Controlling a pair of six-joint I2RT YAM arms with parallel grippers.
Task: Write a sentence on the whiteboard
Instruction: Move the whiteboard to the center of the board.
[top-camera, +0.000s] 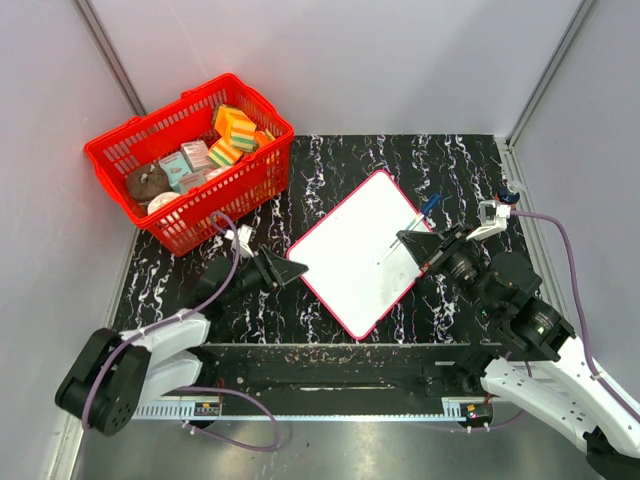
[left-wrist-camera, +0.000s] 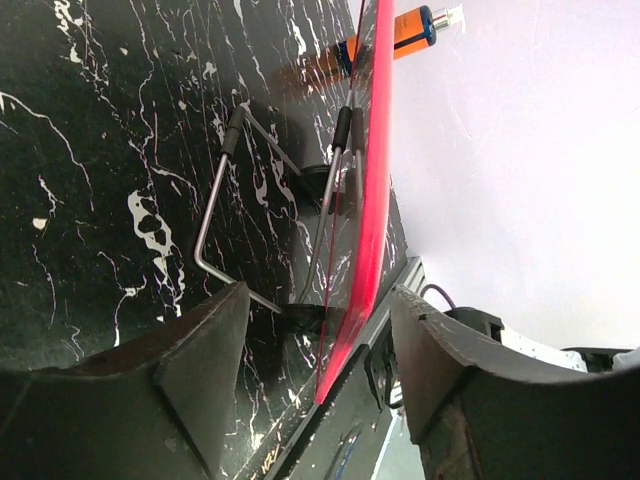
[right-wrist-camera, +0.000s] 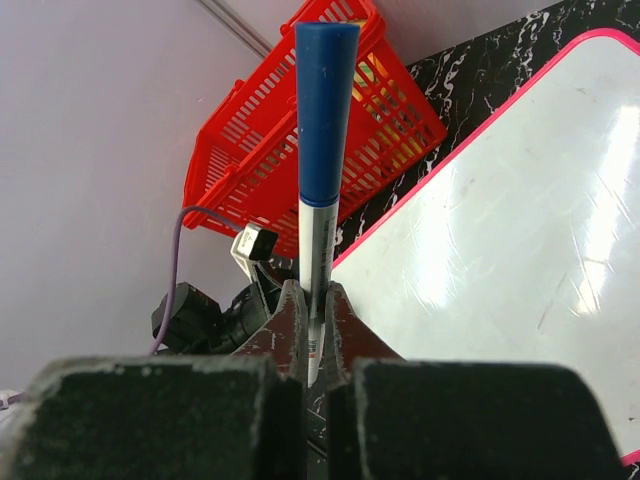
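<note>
Whiteboard (top-camera: 350, 255): your left gripper (top-camera: 293, 270) straddles its rim unclamped, right gripper (right-wrist-camera: 315, 330) pinches the marker (right-wrist-camera: 320, 235); pen pressure may slide it sideways.

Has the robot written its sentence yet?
Not yet. Done: the right end effector grips the blue marker. In hand: the left end effector straddles the red rim of the whiteboard, jaws apart. Left: all the writing; the board looks blank.
</note>
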